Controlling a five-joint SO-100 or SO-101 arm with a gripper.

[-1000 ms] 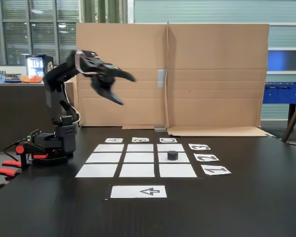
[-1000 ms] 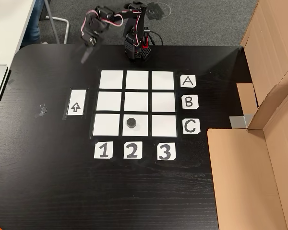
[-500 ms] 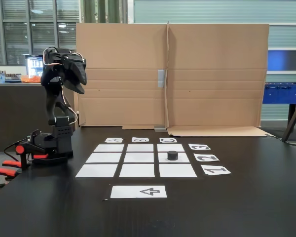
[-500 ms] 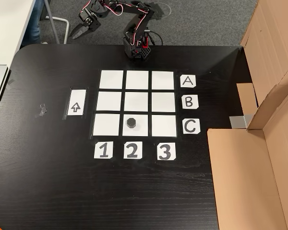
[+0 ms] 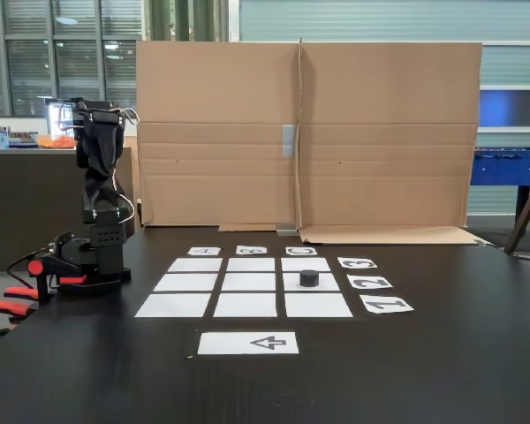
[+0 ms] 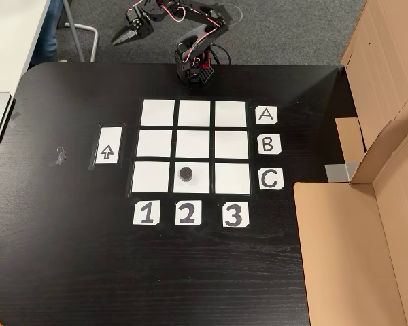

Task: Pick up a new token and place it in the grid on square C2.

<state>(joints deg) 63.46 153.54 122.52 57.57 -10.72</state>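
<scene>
Where nine squares lie, one token (image 6: 185, 174) on square C2 (image 6: 192, 186)

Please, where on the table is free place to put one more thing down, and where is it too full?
Bare black table lies in front of the number labels and beside the arrow sheet. Eight white squares of the grid are bare. The token occupies square C2. It is crowded by the cardboard and the arm's base.

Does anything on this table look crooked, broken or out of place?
Nothing much. The token sits upright inside square C2, the grid's sheets lie in tidy rows, and the arm's gripper is folded back beyond the table's edge. Only a small scrap of tape near the arrow sheet looks stray.
</scene>
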